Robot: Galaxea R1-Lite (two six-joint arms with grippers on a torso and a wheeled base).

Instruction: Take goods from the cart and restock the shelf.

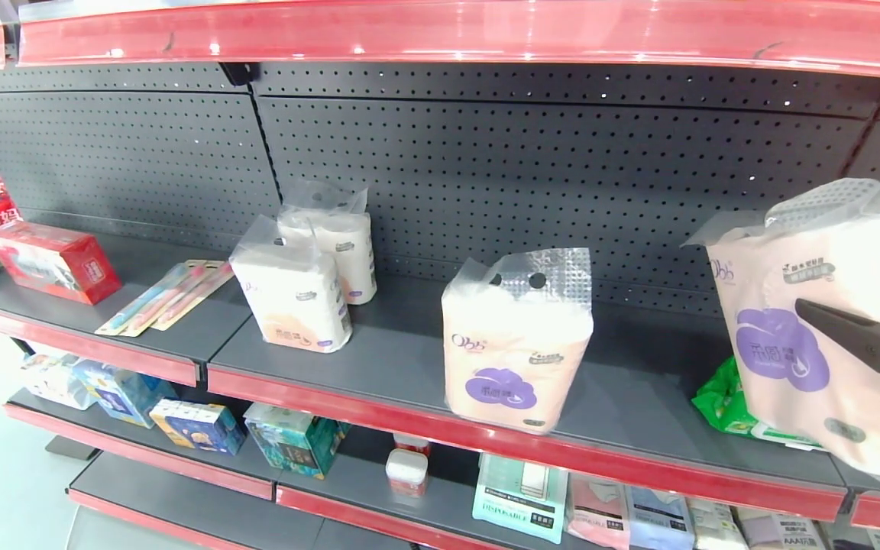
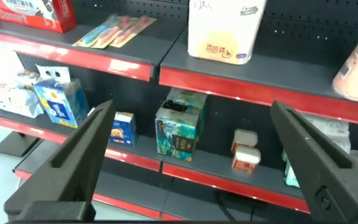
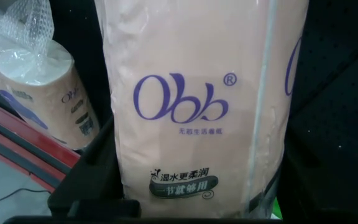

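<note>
Head view: nearest, the tissue pack [image 1: 791, 382] is upright, long axis vertical, pinched by the right gripper [image 1: 860, 344] over the right end of the shelf [image 1: 638, 382], in front of a green packet [image 1: 719, 405]. Bare deck lies to its left, short of the standing pack [image 1: 516, 344]; whether its base touches down I cannot tell

Left wrist view: the left gripper [image 2: 191, 155] is spread wide and empty, facing the lower tiers

Right wrist view: dark fingers [image 3: 82, 190] clamp the pack's sides, a grip the head view half hides

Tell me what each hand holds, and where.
Right hand grips the large peach plastic-wrapped tissue-roll pack across its middle; left hand is open, empty.
</note>
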